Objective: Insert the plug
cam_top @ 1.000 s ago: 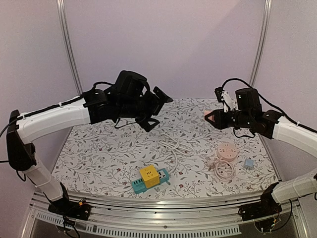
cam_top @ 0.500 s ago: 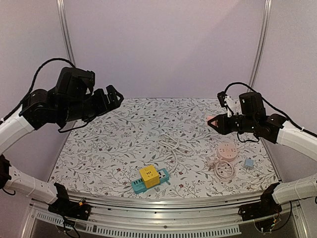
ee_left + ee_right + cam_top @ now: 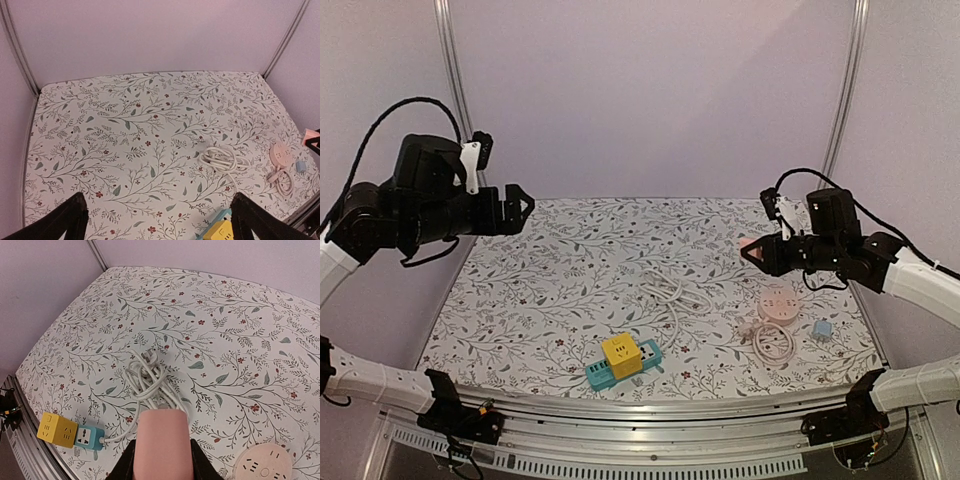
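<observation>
The left arm is raised high over the left edge of the table (image 3: 520, 300), and its tool (image 3: 517, 207) stands wide open with nothing in it. In its own camera the two dark fingers (image 3: 67, 222) frame the lower corners, far apart, with the flowered cloth between them.

The right arm reaches in from the right, above the table's right side. Its tool (image 3: 752, 250) is closed tight on a pink block (image 3: 164, 442), which sticks out past the fingertips. Whether that block is a plug, I cannot tell from here.

On the table, near the middle, lies a white cable (image 3: 665, 292) in a loose coil. Its plug end (image 3: 146, 358) seems to rest at the far side of the coil, on the cloth, touched by neither tool. The cable runs toward the near edge, to a teal power strip (image 3: 645, 357) with a yellow cube (image 3: 620, 352) sitting on it.

On the right side, below the right tool, there is a round pink socket (image 3: 777, 304). Just in front of it lies a coiled pink cord (image 3: 773, 342), and a small blue adapter (image 3: 821, 328) lies beside them, nearer the right edge.
</observation>
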